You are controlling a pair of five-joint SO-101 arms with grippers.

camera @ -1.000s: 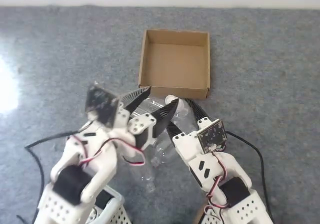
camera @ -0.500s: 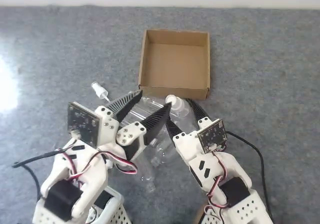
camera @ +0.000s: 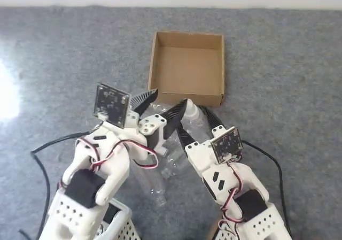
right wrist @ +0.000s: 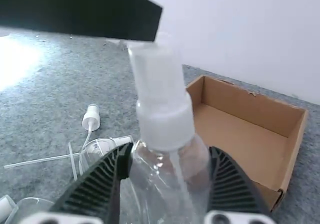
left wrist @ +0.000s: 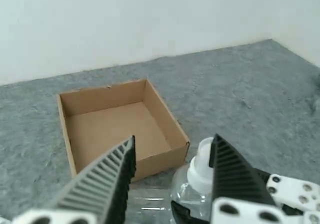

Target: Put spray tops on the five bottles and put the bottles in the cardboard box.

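Note:
My right gripper is shut on a clear bottle and holds it upright, a white spray top sitting on its neck. In the high view this bottle stands just in front of the cardboard box, which is empty inside. My left gripper is open, one finger right beside the spray top and the other well clear of it. From above, the left gripper hovers over the bottle's top. A loose spray top lies on the carpet.
Several more clear bottles lie on the grey carpet between the two arms. Thin dip tubes lie beside the loose top. Open carpet spreads left and right of the box.
The left arm has shifted only a little, keeping its open fingers over the spray top. The right arm and bottle have stayed put.

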